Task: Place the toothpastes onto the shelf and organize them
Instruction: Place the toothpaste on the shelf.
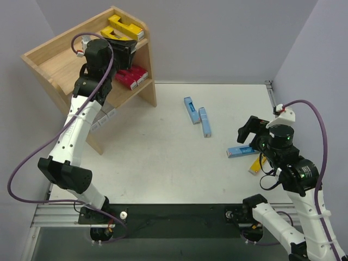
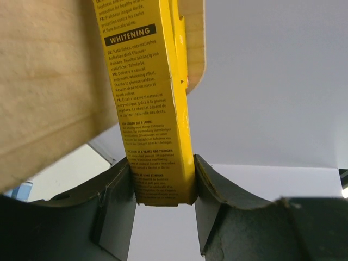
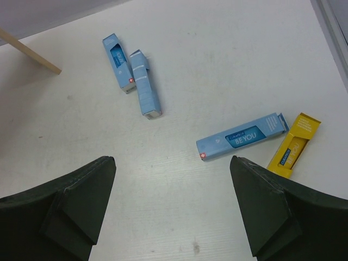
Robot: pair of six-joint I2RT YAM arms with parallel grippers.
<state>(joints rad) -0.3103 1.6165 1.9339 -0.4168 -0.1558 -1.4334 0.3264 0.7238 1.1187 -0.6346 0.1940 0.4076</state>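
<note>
Three blue toothpastes (image 1: 190, 109), one yellow toothpaste (image 1: 255, 164) loose on table (image 1: 163, 163).

A white table (image 1: 163, 168) filled the middle, matte and lightly marked. Plain grey walls (image 1: 228, 38) stood behind and at both sides. A ribbed metal rail (image 1: 49, 220) and a black strip (image 1: 179, 213) ran along the table's near edge.
</note>
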